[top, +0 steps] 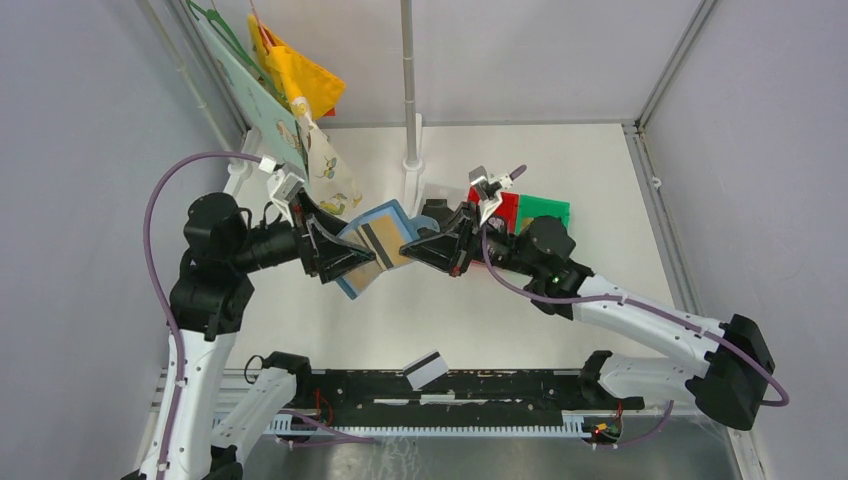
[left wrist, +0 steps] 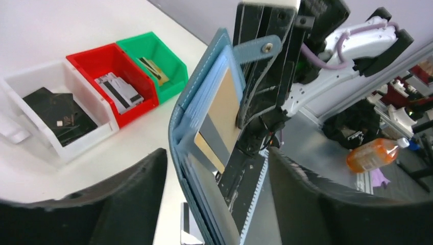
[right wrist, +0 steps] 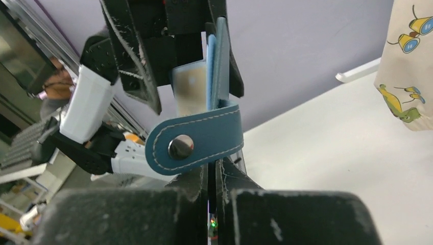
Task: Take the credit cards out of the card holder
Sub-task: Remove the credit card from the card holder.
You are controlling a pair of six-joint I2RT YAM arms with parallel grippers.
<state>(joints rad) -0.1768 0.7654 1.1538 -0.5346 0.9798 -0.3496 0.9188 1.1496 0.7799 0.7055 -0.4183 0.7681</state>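
Your card holder [top: 396,210] hangs above the counter [top: 600,200], its long axis running 8 to 2 o'clock. The left end effector [top: 352,252] is open around its 8 o'clock end. The right end effector [top: 410,248], fingers pressed together, seems to pinch the gold-toned card [top: 383,243]. Draw toward 2 o'clock.

This looks like a robotics lab test cell. A tall white metal pole [top: 409,80] stands on a plain white table top [top: 600,170], boxed in by blank pale grey wall panels [top: 80,110] on aluminium frame struts [top: 672,62]. In front of the pole, a white-and-black left robot arm [top: 200,300] and its twin right robot arm [top: 650,320] rise from a black mounting rail [top: 500,385]. Right of the pole sit a small red plastic sorting bin [top: 508,203] and a green plastic sorting bin [top: 545,212]. Beyond the table, the left wrist view shows blurred racks, perhaps other robot stations.
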